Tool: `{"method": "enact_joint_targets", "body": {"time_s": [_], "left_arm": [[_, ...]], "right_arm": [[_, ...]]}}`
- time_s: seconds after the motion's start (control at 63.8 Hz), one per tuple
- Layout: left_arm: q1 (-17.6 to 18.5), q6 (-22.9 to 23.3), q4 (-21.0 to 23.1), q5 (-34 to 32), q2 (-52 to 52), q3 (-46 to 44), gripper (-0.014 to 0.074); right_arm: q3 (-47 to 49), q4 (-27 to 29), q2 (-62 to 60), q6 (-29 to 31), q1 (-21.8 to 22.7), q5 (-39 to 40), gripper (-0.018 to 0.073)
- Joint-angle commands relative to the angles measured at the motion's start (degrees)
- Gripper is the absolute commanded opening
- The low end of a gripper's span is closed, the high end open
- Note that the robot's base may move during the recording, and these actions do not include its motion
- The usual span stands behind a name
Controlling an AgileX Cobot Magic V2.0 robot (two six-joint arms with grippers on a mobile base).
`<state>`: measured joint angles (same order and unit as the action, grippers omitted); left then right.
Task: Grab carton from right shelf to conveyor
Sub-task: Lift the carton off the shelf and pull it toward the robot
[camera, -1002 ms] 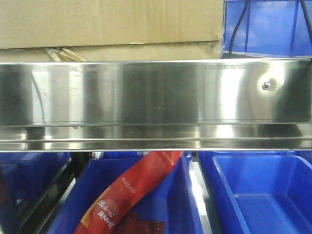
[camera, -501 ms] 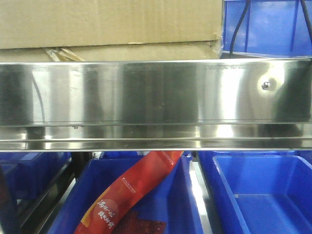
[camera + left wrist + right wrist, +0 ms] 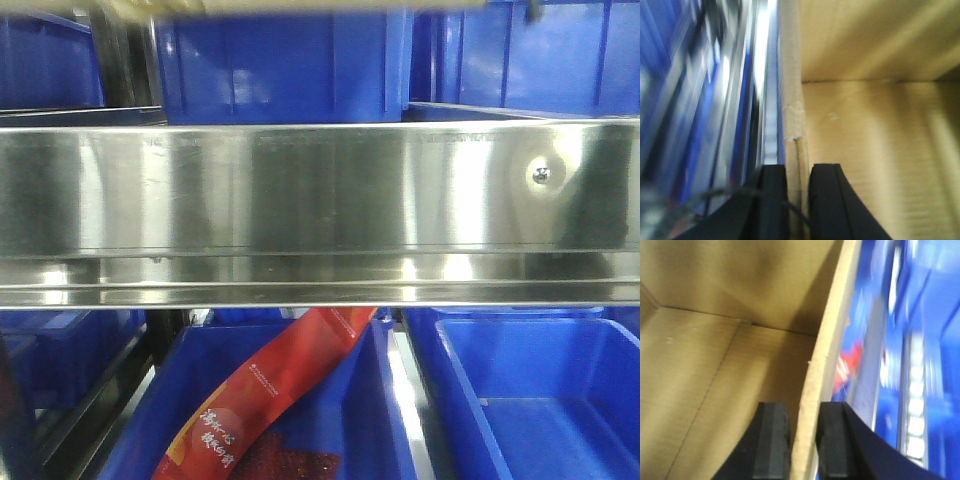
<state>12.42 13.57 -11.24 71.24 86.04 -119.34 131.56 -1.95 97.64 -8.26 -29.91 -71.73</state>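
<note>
The carton is an open brown cardboard box. In the front view only a blurred sliver of its underside (image 3: 300, 5) shows at the top edge, above the shelf's shiny steel rail (image 3: 300, 190) with its screw head (image 3: 541, 175). My left gripper (image 3: 799, 200) is shut on the carton's left wall (image 3: 792, 120), with the box's inside (image 3: 880, 150) to the right. My right gripper (image 3: 804, 445) is shut on the carton's right wall (image 3: 827, 340), with the inside (image 3: 715, 365) to the left. The conveyor is out of view.
Blue plastic bins (image 3: 280, 70) stand on the shelf behind where the carton was. Below the rail are more blue bins (image 3: 540, 400), and one holds a red snack bag (image 3: 270, 390). Both wrist views are motion-blurred at their outer sides.
The carton has risen from the shelf almost out of the front view. The blue bins behind it now show.
</note>
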Motion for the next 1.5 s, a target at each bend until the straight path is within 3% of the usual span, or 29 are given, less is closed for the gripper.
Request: {"method": "enact_joint_targets", "body": {"time_s": [0.0,0.157,0.47,1.488], "left_arm": [[1.8,0.0,-1.2,-1.3,-4.0,2.1,-0.0013],[2.9,0.3,-1.8,-1.3,-9.4,9.9,-0.0016],[2.9,0.5,2.7,-1.3,-16.9,24.7,-0.0016],[2.9,0.5,3.2,-1.3,-17.5,27.1,-0.0016]], "right_arm": [[-3.5,-0.3,-3.9,0.2,-1.5,1.8,-0.0067],[-14.6,-4.9,-10.5,-0.4,-3.5,1.8,-0.0067],[-32.4,-5.3,-22.5,-2.4,-3.8,1.8,-0.0067],[-32.9,-5.3,-26.2,-2.4,-3.8,2.0,-0.0067]]}}
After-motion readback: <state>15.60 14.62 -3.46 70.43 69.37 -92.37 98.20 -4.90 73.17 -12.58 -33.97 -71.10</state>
